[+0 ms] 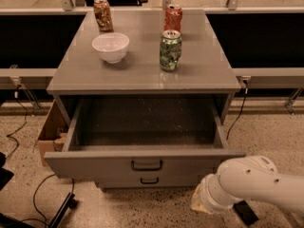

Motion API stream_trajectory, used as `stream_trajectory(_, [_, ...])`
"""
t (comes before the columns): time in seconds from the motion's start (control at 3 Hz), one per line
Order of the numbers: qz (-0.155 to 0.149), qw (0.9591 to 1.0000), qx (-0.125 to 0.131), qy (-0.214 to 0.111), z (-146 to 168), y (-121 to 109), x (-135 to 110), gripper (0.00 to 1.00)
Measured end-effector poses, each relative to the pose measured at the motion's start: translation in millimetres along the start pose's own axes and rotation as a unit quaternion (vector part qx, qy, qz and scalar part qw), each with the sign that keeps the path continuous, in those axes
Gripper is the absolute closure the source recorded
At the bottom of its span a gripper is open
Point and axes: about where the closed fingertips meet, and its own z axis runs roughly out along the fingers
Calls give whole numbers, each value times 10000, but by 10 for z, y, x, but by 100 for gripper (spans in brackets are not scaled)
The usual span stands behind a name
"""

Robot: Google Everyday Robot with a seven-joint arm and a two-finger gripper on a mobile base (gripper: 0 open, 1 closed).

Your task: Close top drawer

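The top drawer (pixel 95 165) of the grey cabinet stands partly open, its tall front panel facing me with a small black loop handle (pixel 147 165). Its speckled grey floor (pixel 142 129) shows inside and holds nothing. My white arm (pixel 256 184) comes in from the lower right. My gripper (pixel 197 201) is at its left end, low near the floor, below the drawer front's right part. A shorter drawer front (pixel 118 180) with its own handle shows below.
On the cabinet top (pixel 213 65) stand a white bowl (pixel 110 46), a green can (pixel 170 50), a red can (pixel 173 17) and a brown can (pixel 103 14). A cardboard box (pixel 47 132) sits left of the cabinet. Cables (pixel 35 198) lie on the floor at left.
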Motion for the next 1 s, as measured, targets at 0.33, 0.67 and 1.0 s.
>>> stream_trajectory(0.33, [-50, 9999, 92, 8, -7, -341, 104, 100])
stream_trajectory(0.67, [-134, 9998, 86, 107, 45, -905, 425, 100])
stream_trajectory(1.0, [-134, 9998, 86, 107, 43, -887, 428, 100])
